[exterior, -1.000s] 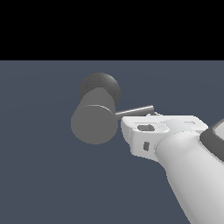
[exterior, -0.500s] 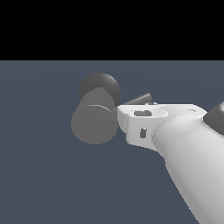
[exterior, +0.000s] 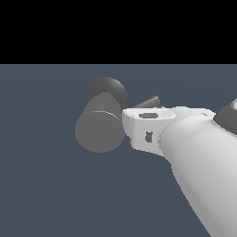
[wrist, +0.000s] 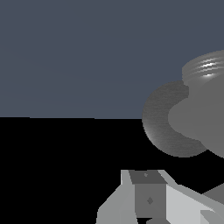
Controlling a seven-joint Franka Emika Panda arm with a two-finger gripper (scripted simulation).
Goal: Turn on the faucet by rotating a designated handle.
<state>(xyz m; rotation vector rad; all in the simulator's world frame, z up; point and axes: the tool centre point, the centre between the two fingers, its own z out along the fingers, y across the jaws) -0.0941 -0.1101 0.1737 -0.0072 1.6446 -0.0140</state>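
My arm [exterior: 199, 162] fills exterior view's right, hand body pressed beside faucet [exterior: 99, 125]. Faucet cylinder points flat end at camera, dark base behind. Handle [exterior: 149, 102] pokes out toward exterior view's right, tilted up, root hidden behind my gripper [wrist: 148, 197]. Finger state: cannot tell, tips hidden. Step: pushing handle round. Next: sweep along arc, maintain contact.

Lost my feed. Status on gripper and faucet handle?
Gripper beside faucet, jaw state unreadable. Handle angled up behind the arm, partly hidden. Contact unclear.
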